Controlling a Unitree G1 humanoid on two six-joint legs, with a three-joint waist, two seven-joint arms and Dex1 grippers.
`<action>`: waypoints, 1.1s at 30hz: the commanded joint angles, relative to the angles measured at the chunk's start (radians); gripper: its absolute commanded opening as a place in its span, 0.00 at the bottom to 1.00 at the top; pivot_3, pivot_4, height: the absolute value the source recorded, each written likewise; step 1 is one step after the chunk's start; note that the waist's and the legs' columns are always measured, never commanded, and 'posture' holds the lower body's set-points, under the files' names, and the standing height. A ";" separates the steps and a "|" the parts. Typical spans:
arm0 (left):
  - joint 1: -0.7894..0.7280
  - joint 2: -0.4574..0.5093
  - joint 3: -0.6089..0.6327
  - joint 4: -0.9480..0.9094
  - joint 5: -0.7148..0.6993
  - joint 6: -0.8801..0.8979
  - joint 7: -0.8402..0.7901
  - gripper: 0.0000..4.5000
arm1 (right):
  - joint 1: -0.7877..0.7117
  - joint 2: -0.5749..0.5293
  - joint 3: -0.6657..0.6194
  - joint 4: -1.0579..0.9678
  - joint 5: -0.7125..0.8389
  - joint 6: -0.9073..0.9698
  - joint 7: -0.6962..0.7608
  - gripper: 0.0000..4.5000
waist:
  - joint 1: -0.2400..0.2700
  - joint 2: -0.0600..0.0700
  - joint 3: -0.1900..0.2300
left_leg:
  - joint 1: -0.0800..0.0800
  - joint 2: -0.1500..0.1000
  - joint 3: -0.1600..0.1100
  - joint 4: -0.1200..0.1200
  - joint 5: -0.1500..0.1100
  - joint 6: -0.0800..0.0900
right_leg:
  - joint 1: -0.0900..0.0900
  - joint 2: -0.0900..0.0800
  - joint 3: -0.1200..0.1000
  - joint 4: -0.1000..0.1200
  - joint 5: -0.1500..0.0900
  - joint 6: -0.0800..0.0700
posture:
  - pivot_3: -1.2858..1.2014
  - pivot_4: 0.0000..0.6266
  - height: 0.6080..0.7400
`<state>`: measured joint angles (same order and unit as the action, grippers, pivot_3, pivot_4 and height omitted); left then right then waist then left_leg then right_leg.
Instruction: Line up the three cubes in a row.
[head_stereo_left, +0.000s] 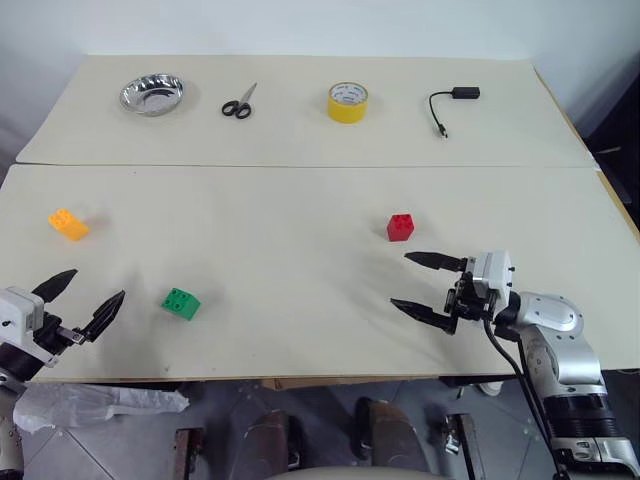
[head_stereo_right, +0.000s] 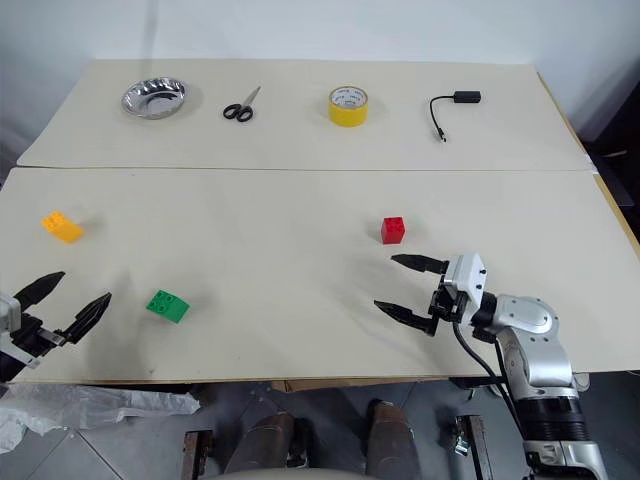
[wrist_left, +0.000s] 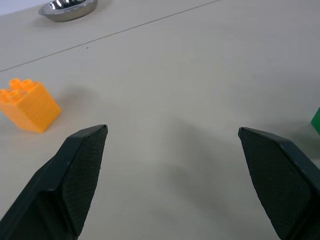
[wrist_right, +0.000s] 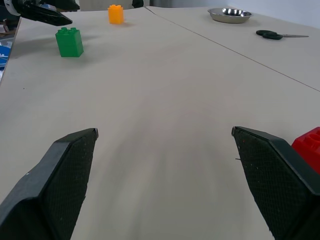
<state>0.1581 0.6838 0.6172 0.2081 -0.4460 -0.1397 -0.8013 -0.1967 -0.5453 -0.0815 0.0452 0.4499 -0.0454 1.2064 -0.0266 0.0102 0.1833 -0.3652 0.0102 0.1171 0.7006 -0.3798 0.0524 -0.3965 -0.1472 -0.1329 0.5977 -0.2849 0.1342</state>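
Cubes sit scattered on the table (head_stereo_left: 300, 330): orange-yellow cube (head_stereo_left: 68, 224) far left of the green cube (head_stereo_left: 181, 302), red cube (head_stereo_left: 400, 227) well right of it, both the left gripper (head_stereo_left: 88, 302) and right gripper (head_stereo_left: 430, 285) spread and empty (light, rigid, likely best pinched across flat sides).

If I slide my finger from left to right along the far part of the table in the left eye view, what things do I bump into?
Metal bowl → scissors → yellow tape roll → black cable with its little box.
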 joint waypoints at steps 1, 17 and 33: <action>-0.002 -0.003 0.019 -0.025 -0.022 0.006 0.009 0.99 | -0.013 -0.006 -0.001 -0.005 0.005 -0.017 0.009 1.00 | 0.000 0.000 0.000 | 0.000 0.000 0.000 0.000 0.000 0.000 | 0.000 0.000 0.000 0.000 0.000 0.000 | 0.52 0.24 1.00; -0.020 0.197 -0.243 -0.527 -0.185 0.278 -0.339 0.99 | 0.138 -0.112 -0.360 -0.028 0.090 0.051 -0.180 1.00 | 0.022 0.001 0.000 | 0.000 -0.002 0.001 0.001 0.000 0.000 | 0.001 0.000 0.001 0.001 0.000 0.000 | 0.52 0.24 1.00; -0.195 0.141 -0.360 -0.407 -0.105 0.205 -0.389 0.99 | -0.140 -0.130 -0.110 -0.253 0.016 0.639 -0.594 1.00 | 0.008 0.004 0.002 | 0.007 0.003 0.003 -0.001 0.000 -0.003 | -0.001 0.002 0.004 0.010 -0.004 -0.007 | 0.52 0.24 1.00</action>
<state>-0.0320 0.8287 0.2362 -0.1858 -0.5681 0.0945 -1.1936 -0.3008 -0.6858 -0.1977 -0.1531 0.4597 0.4901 0.6888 -0.0183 0.0142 0.1850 -0.3595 0.0119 0.1205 0.7002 -0.3803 0.0491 -0.3983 -0.1457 -0.1288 0.6085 -0.2891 0.1269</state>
